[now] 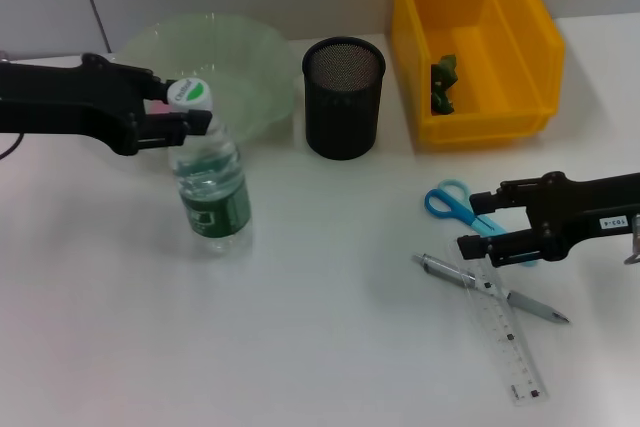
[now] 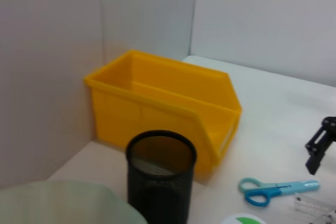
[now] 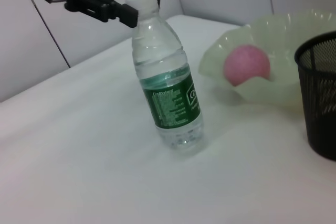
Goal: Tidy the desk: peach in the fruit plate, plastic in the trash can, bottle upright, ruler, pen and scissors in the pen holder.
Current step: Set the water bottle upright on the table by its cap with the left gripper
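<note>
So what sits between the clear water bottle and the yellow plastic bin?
The black mesh pen holder stands between them, seen in the head view; nothing else there.

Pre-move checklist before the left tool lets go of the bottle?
1. Bottle upright on the table: ok.
2. Left tool at the bottle's cap, grip state: holding.
3. Peach in fruit plate: ok.
4. Green plastic in yellow bin: ok.
5. Scissors, pen, ruler in pen holder: not ok, on table.
6. Right tool by the scissors: ok.
</note>
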`<state>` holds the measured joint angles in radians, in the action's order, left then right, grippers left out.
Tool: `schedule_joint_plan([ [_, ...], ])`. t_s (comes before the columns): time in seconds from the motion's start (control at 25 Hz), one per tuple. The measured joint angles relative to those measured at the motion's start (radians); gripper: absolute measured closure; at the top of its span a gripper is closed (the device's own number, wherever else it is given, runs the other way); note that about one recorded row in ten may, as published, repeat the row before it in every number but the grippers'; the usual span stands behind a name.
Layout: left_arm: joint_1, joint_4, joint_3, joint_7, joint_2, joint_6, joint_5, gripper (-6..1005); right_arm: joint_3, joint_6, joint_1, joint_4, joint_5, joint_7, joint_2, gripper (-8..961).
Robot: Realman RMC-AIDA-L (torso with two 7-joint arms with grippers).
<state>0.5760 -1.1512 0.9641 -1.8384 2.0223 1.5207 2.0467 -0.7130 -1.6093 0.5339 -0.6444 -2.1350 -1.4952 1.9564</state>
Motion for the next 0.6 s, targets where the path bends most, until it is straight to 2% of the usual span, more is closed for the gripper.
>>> schedule_joint_plan([
  [0.16, -0.009, 0.004, -0.030, 0.007, 0.001, 0.004, 0.001, 551, 0.012, 0.000, -0.012, 0.000, 0.016, 0.050, 0.014, 177],
  [0.44, -0.020, 0.004, -0.038, 0.007, -0.004, 0.007, 0.001, 550, 0.019, 0.000, -0.019, 0.005, 0.025, 0.075, 0.018, 177],
  [0.6, -0.032, 0.004, -0.070, 0.008, -0.009, 0.000, 0.001, 549, 0.020, 0.000, -0.022, 0.007, 0.025, 0.083, 0.020, 177],
])
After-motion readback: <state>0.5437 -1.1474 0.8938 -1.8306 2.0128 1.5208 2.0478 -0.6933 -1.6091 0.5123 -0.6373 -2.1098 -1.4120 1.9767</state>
